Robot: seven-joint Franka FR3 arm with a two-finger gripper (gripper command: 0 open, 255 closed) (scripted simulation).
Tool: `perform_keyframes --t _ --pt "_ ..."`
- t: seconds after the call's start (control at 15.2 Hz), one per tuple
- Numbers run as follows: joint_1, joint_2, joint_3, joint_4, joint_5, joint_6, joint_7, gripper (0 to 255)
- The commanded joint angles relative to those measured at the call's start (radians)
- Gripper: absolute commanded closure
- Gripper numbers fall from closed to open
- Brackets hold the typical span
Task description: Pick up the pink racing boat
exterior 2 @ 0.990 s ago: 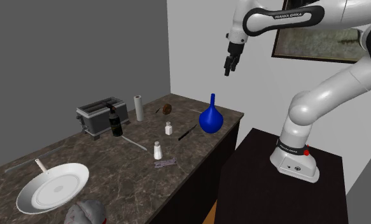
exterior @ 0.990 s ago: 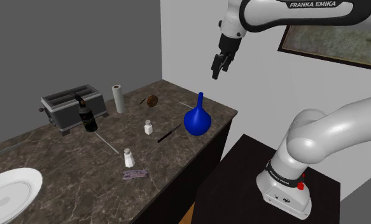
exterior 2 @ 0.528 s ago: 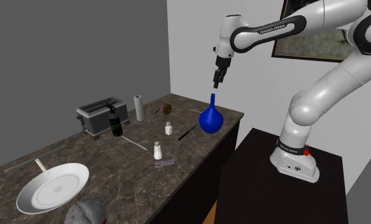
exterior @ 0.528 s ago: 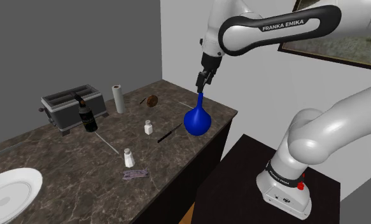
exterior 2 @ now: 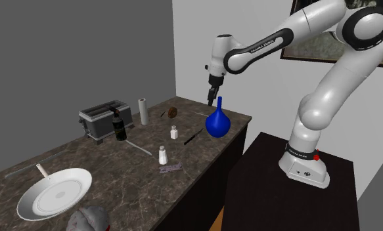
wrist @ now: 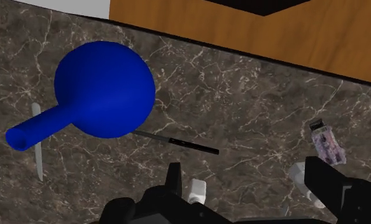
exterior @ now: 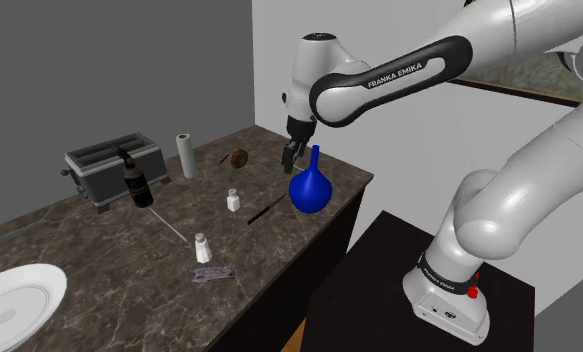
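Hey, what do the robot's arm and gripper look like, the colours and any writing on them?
The arm is glossy white, built of rounded, tube-like links with dark grey joints. One dark band carries white lettering that reads FRANKA EMIKA. A small red button sits near the base. The gripper is all black, with two slim fingers.

Pan [exterior: 39,290] cut by the shoulder view's left edge — pinkish boat [exterior: 213,272] too small for detail.
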Motion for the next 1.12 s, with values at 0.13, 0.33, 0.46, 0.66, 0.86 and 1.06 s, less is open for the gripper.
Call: perform_keyframes --t 0.13,0.33,0.46,0.66,0.86,1.06 --pt "0.024 0.122 0.036 0.011 -0.014 0.108 0.007 0" --pt "0.038 0.218 0.061 0.033 -0.035 0.178 0.017 0" --pt "0.048 0.284 0.076 0.053 -0.055 0.221 0.027 0" --pt "0.065 0.384 0.095 0.089 -0.096 0.279 0.047 0" --pt "0.087 0.486 0.107 0.134 -0.146 0.329 0.072 0" --pt "0.117 0.589 0.11 0.187 -0.2 0.37 0.099 0"
